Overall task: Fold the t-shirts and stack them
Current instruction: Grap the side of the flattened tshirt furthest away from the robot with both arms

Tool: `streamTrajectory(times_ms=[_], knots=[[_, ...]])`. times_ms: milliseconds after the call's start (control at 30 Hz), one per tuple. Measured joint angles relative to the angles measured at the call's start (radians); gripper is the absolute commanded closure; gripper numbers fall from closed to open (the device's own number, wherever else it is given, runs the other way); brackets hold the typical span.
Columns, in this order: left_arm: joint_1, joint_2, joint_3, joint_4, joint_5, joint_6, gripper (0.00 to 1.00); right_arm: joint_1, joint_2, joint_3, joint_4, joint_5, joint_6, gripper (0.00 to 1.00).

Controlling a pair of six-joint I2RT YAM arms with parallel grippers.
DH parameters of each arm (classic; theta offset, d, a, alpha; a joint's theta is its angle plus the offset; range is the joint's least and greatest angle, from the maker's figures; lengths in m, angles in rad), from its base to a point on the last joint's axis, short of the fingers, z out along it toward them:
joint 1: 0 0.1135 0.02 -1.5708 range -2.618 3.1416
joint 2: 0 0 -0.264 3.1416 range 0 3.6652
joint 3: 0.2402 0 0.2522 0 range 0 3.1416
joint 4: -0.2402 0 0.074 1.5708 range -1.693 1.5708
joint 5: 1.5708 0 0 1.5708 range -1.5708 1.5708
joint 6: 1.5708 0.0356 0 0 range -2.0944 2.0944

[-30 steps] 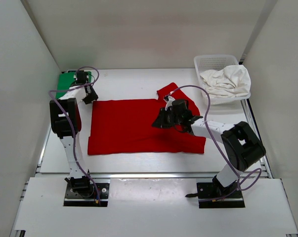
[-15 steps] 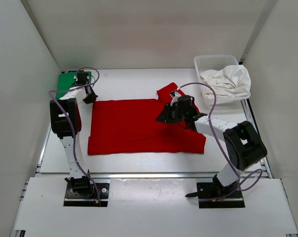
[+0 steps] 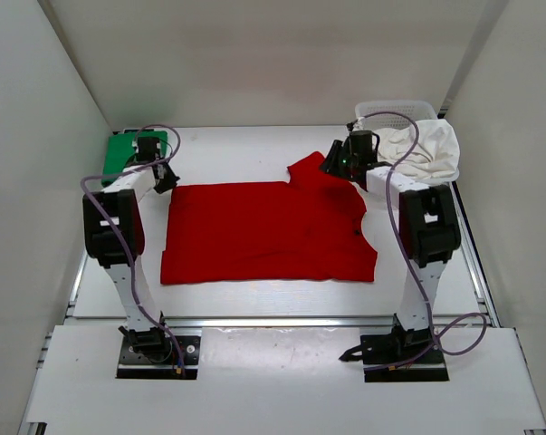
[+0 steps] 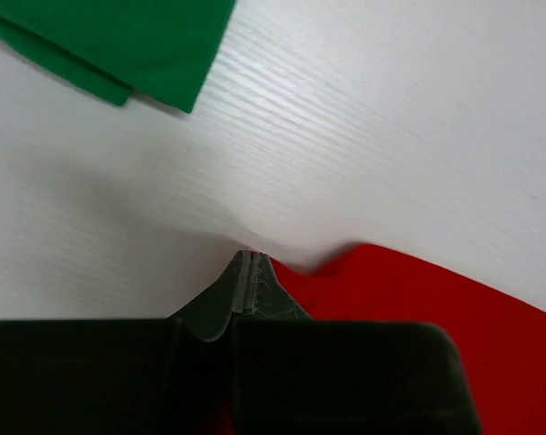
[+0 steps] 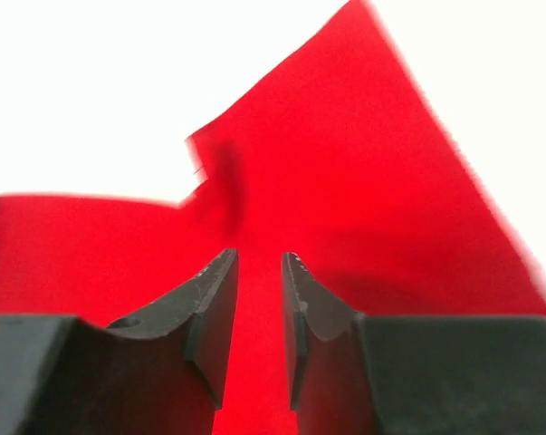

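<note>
The red t-shirt [image 3: 263,234] lies spread flat mid-table. Within a second the right gripper [image 5: 259,258] has swung from the shirt's middle to its far sleeve. Its jaws are slightly parted and empty, with red cloth beneath them, probably lining up a sleeve fold. The left gripper [image 4: 247,258] is clenched at the far-left corner. Its wrist view shows red cloth just right of the tips and the folded green t-shirt [image 4: 119,41] ahead-left; whether cloth is pinched is unclear. Only the overhead view shows the white t-shirt [image 3: 422,149] in the basket [image 3: 395,109].

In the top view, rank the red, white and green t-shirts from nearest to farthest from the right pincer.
From the right pincer:
1. Red t-shirt: directly beneath it, at the sleeve.
2. White t-shirt: just to its right, in the basket at the far right corner.
3. Green t-shirt: across the table, in the far left corner.
</note>
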Motion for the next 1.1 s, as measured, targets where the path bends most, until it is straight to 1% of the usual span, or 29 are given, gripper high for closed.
streamTrajectory(times_ms=[67, 167, 233, 300, 367, 433, 467, 500, 600, 800, 1100], knots=[[-0.008, -0.034, -0.003, 0.004, 0.008, 0.0, 1.0, -0.021, 0.071, 0.088, -0.049, 0.032, -0.02, 0.74], [-0.028, -0.083, -0.005, 0.029, 0.018, 0.001, 1.0, -0.033, 0.217, 0.299, -0.158, 0.079, -0.064, 0.71], [-0.041, -0.112, -0.018, 0.049, 0.025, 0.001, 1.0, -0.032, 0.348, 0.517, -0.267, 0.12, -0.104, 0.7], [-0.05, -0.127, -0.031, 0.058, 0.035, 0.0, 1.0, -0.028, 0.451, 0.691, -0.349, 0.149, -0.135, 0.68], [-0.055, -0.129, -0.04, 0.063, 0.042, 0.0, 1.0, -0.026, 0.571, 0.911, -0.443, 0.174, -0.164, 0.65], [-0.055, -0.129, -0.051, 0.063, 0.043, 0.001, 1.0, -0.025, 0.687, 1.12, -0.537, 0.188, -0.183, 0.64], [-0.055, -0.129, -0.054, 0.063, 0.043, 0.0, 1.0, -0.026, 0.731, 1.195, -0.558, 0.191, -0.19, 0.63], [-0.055, -0.129, -0.055, 0.063, 0.043, 0.0, 1.0, -0.026, 0.755, 1.226, -0.565, 0.19, -0.194, 0.6], [-0.054, -0.129, -0.055, 0.068, 0.043, 0.0, 1.0, -0.028, 0.76, 1.211, -0.626, 0.189, -0.199, 0.57], [-0.054, -0.129, -0.055, 0.071, 0.044, 0.0, 1.0, -0.037, 0.764, 1.213, -0.66, 0.16, -0.194, 0.57], [-0.055, -0.129, -0.055, 0.082, 0.067, -0.012, 1.0, -0.065, 0.774, 1.221, -0.66, 0.051, -0.154, 0.56]])
